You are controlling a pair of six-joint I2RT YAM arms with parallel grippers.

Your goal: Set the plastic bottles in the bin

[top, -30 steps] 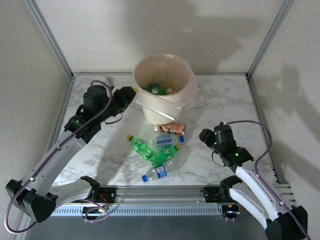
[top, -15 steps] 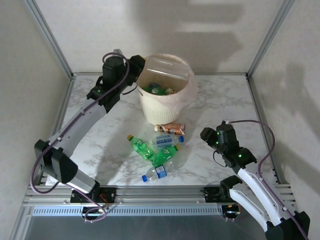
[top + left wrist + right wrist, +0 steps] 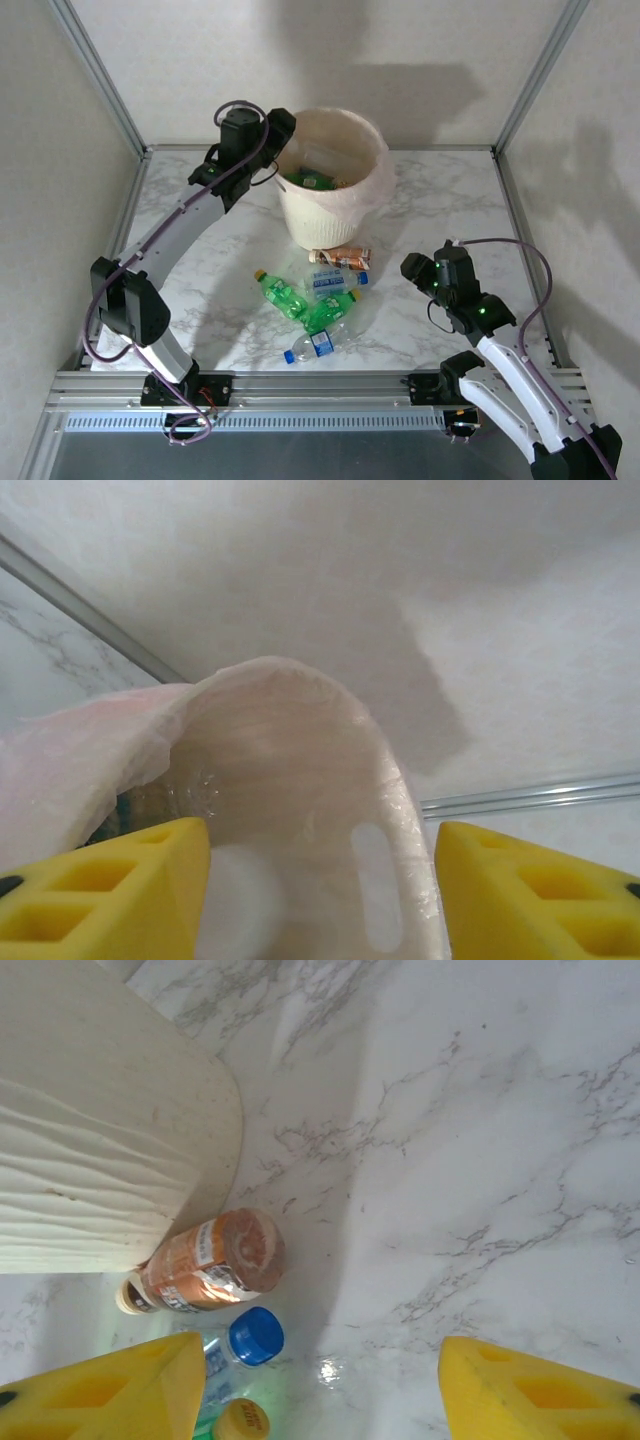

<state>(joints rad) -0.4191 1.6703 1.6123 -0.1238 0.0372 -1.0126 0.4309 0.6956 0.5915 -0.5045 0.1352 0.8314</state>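
- Marble-look white table point(image 3: 200, 250) in a pale-walled booth w/ metal corner posts point(image 3: 95, 70); two robot arms bolted at its near edge.
- Left gripper point(image 3: 283, 125) is raised at the left rim of the bin point(image 3: 330, 215), a round cream bucket, w/ the arm stretched far fwd.
- Left wrist view: left gripper point(image 3: 320, 890) has its yellow pads point(image 3: 110, 880) wide apart, nothing btwn them. Bin's inner wall, w/ a handle slot, is straight ahead. A thin liner point(image 3: 70, 760) drapes over the rim on the left pad's side.
- Below and right of the left gripper, inside the bin: several bottles point(image 3: 315, 180), green and clear, too small for detail.
- Right gripper point(image 3: 410, 268) is low over the table, jaws apart and empty.
- Right wrist view: ahead-left of the right gripper point(image 3: 320, 1390), a copper-brown bottle point(image 3: 215, 1260) lies on its side right at the bin's foot. Nearer, by the left pad, are a blue cap point(image 3: 256, 1335) and a yellow cap point(image 3: 240, 1420).
- Pile lying left of the right gripper: copper-brown bottle point(image 3: 340, 257), blue-label bottle point(image 3: 335, 281), green bottles point(image 3: 285, 297), and a blue-cap bottle point(image 3: 312, 346) closest to the arm bases.
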